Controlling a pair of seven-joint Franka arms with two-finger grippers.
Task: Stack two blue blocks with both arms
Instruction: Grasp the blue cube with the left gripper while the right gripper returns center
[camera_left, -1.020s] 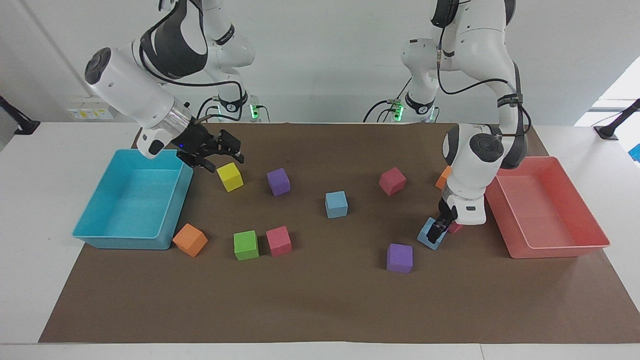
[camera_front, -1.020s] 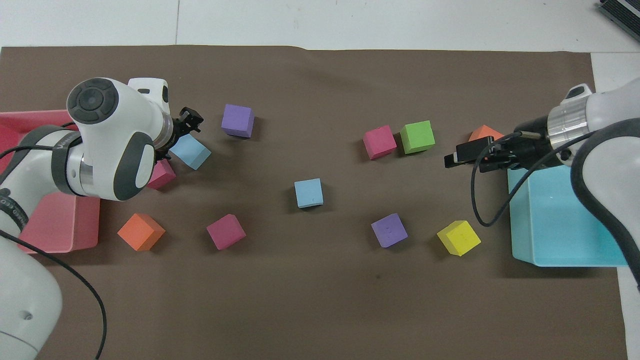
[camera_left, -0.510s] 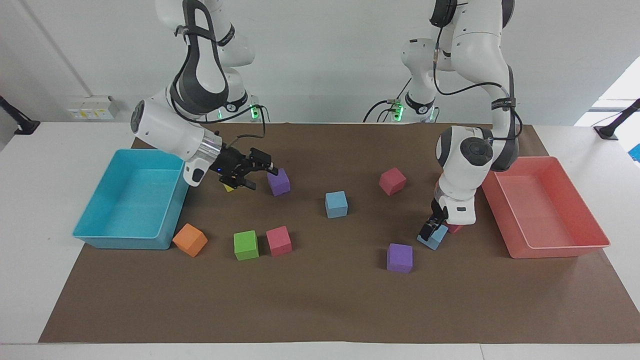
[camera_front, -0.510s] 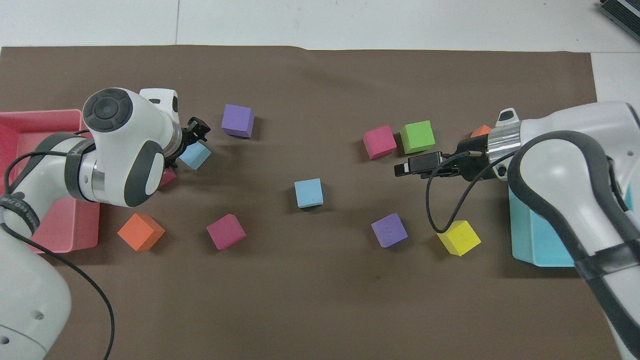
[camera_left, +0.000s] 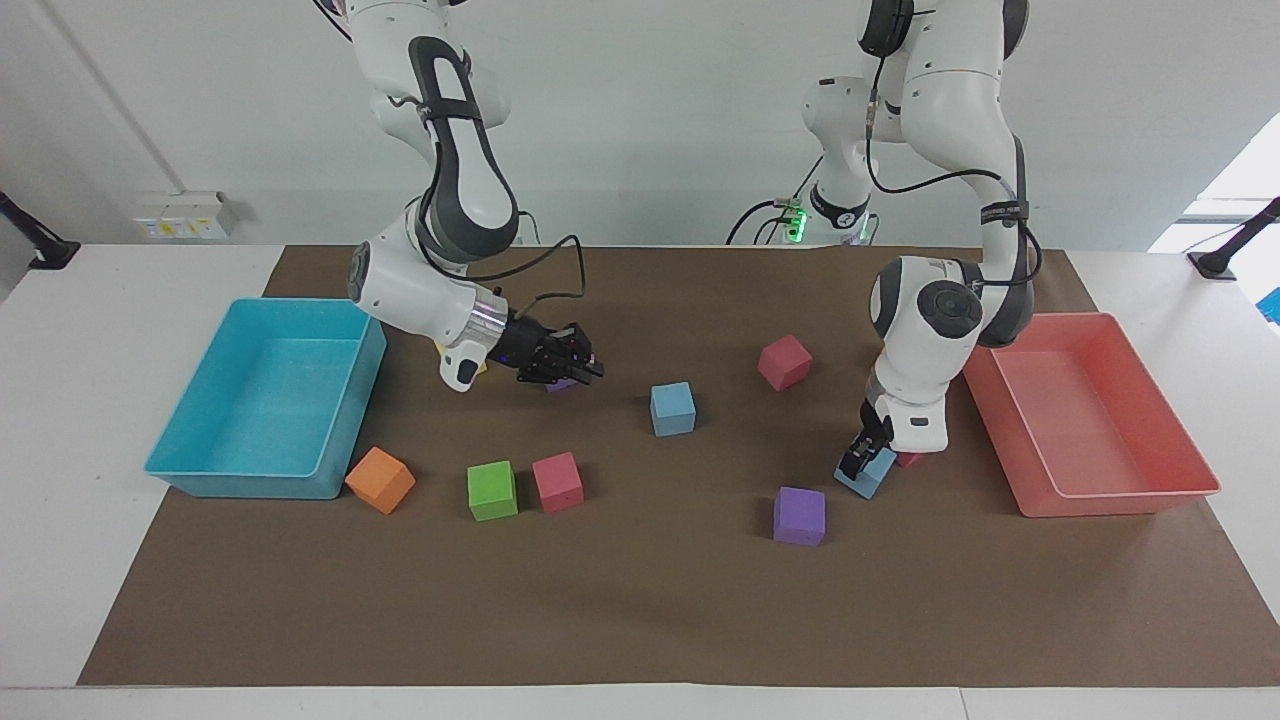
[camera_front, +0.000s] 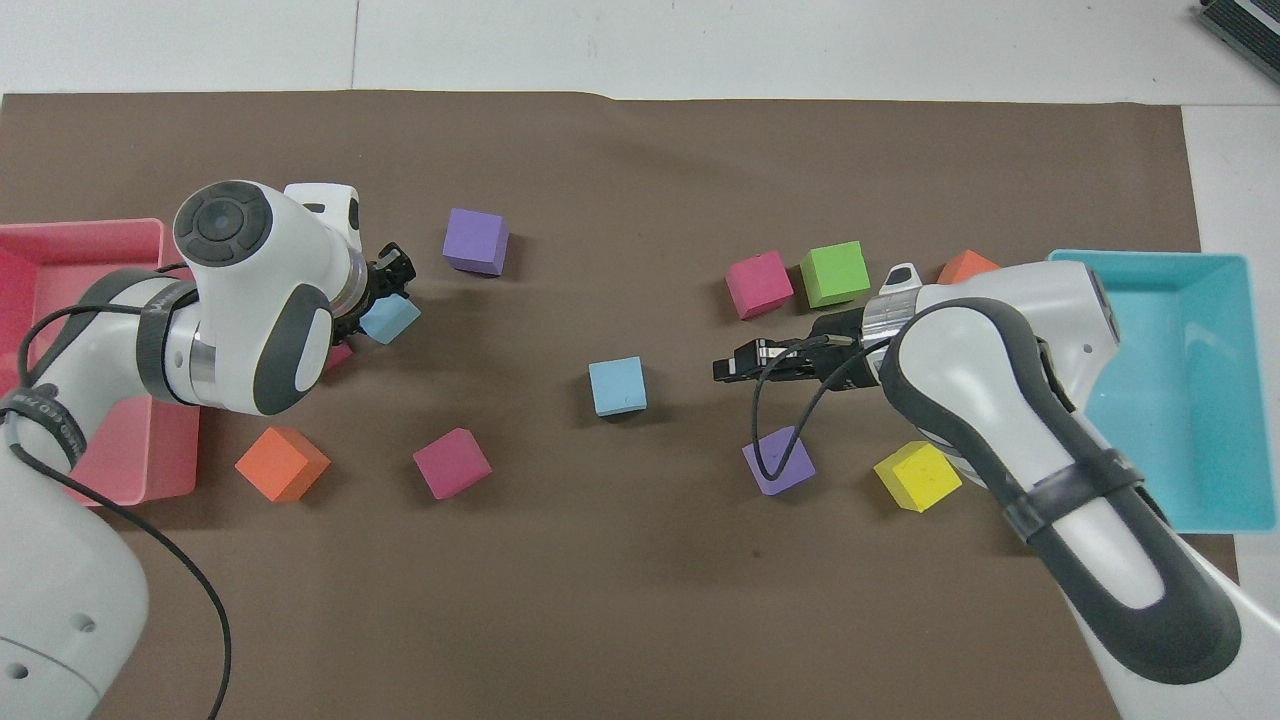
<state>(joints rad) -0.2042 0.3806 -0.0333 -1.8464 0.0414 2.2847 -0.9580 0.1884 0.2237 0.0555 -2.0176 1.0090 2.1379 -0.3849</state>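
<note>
One blue block (camera_left: 673, 408) sits near the middle of the mat and also shows in the overhead view (camera_front: 617, 386). The other blue block (camera_left: 870, 476) sits tilted at the left arm's end, beside a pink cube (camera_left: 910, 459). My left gripper (camera_left: 860, 463) points down and is closing around this block (camera_front: 392, 318), low at the mat. My right gripper (camera_left: 578, 368) reaches out well above the mat near a purple cube (camera_left: 560, 384), pointing toward the middle blue block; in the overhead view it (camera_front: 726, 368) stops short of that block.
A cyan tray (camera_left: 250, 486) stands at the right arm's end, a coral tray (camera_left: 1120, 500) at the left arm's end. Loose cubes lie around: purple (camera_left: 799, 515), pink (camera_left: 784, 361), green (camera_left: 492, 490), pink (camera_left: 557, 482), orange (camera_left: 380, 479), yellow (camera_front: 917, 476).
My right arm has swung from the cyan tray out over the mat toward the middle blue block. My left gripper has settled lower around its blue block, which shifted slightly.
</note>
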